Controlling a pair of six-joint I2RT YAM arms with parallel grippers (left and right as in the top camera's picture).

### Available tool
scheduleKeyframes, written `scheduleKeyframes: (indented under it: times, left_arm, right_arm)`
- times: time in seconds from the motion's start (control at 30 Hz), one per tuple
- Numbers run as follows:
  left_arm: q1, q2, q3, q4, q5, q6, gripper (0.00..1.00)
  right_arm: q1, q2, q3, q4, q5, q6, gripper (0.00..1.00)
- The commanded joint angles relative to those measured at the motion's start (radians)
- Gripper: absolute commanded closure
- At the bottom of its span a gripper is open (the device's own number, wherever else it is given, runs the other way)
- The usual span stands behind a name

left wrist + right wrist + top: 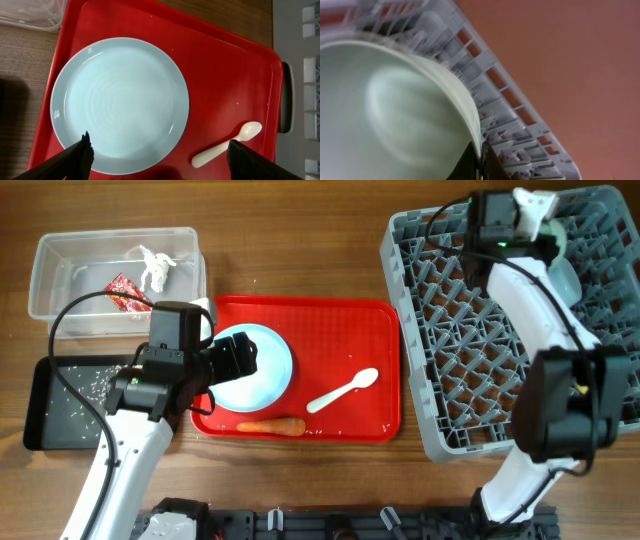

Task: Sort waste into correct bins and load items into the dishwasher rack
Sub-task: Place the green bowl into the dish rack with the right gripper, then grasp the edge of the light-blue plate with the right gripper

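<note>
From above, the clear tub [45, 250] at the far left holds the red wrapper [124, 290] and the paper scrap [157, 268]. The black tray [45, 420] beside it carries rice bits [95, 385]. The left gripper [235, 360] hangs over the pale blue plate [270, 365] on the red serving tray [350, 330], which also holds the white spoon [342, 391] and the carrot [272, 426]. The right gripper [545, 228] is at the far side of the grey dishwasher rack [450, 360].

The left wrist camera shows its fingers [75, 157] spread wide above the plate, gripping nothing.

The right wrist view is blurred. There the jaws pinch the rim of the mint-green bowl [395, 110] inside the rack.
</note>
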Motion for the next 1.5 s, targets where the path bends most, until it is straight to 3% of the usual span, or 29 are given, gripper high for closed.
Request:
scheduleKeyframes:
  times: [0.0,0.2,0.27,0.4,0.53,0.7,0.77,0.93,1.0,1.13,1.23,1.33,1.37,1.47]
  left_arm:
    - [0.005,0.005,-0.003,0.023,0.013,-0.03,0.13]
    - [0.005,0.005,-0.003,0.022,0.013,-0.043,0.12]
    - [0.005,0.005,-0.003,0.021,0.013,-0.043,0.12]
    - [0.005,0.005,-0.003,0.021,0.013,-0.043,0.12]
    - [0.005,0.005,-0.003,0.018,0.013,-0.043,0.12]
    - [0.005,0.005,-0.003,0.013,0.012,-0.043,0.11]
    - [0.005,0.005,-0.003,0.01,0.012,-0.043,0.04]
    - [0.025,0.005,-0.003,-0.022,-0.022,-0.044,0.0]
    - [0.092,0.005,-0.003,-0.057,-0.022,-0.064,0.0]
    - [0.246,0.005,-0.003,-0.103,-0.021,-0.07,0.0]
    - [0.318,0.005,-0.003,-0.121,-0.021,-0.07,0.0]
    - [0.351,0.005,-0.003,-0.125,-0.021,-0.07,0.0]
    - [0.351,0.005,-0.003,-0.126,-0.021,-0.07,0.0]
    - [0.351,0.005,-0.003,-0.124,-0.021,-0.07,0.0]
  right_arm:
    - [0.049,0.037,-0.006,-0.078,-0.087,0.077,0.96]
    - [0.126,0.034,-0.006,-0.276,-0.23,0.107,0.95]
    - [0.125,0.009,-0.006,-0.338,-0.281,0.158,0.68]
    - [0.126,-0.138,-0.006,-0.367,-0.453,0.127,0.36]
    - [0.126,-0.343,0.0,-0.355,-0.948,-0.093,0.2]
    - [0.177,-0.408,-0.001,-0.354,-1.393,-0.078,0.21]
    - [0.268,-0.364,-0.001,-0.366,-1.402,-0.028,0.2]
    - [0.482,-0.161,-0.001,-0.337,-1.402,0.087,0.23]
    - [0.55,-0.078,-0.001,-0.312,-1.401,0.141,0.26]
    - [0.645,0.072,-0.001,-0.235,-1.387,0.288,0.39]
    - [0.667,0.127,-0.001,-0.206,-1.386,0.359,0.55]
    - [0.67,0.17,-0.001,-0.208,-1.386,0.425,0.8]
    - [0.667,0.173,-0.001,-0.209,-1.355,0.443,0.94]
    - [0.622,0.134,0.032,-0.227,-1.214,0.438,0.96]
